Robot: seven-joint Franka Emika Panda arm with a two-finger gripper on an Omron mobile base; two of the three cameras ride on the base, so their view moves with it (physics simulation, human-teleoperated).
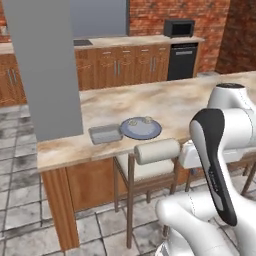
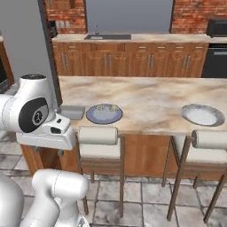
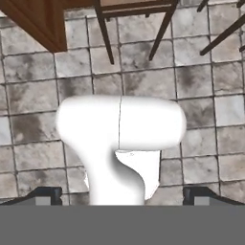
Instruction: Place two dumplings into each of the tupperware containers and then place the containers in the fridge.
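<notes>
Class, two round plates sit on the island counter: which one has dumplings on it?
The blue-grey plate beside the grey container carries the dumplings; the white plate is bare.

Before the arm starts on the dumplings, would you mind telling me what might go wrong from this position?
1. The dumplings are small and sit on the blue-grey plate; the open gripper faces the floor, so a long swing is needed and a pinch could knock them off.
2. The bar stool stands between base and counter, so the arm may clip its backrest.
3. The grey container lies near the counter edge; a nudge might tip it off.
</notes>
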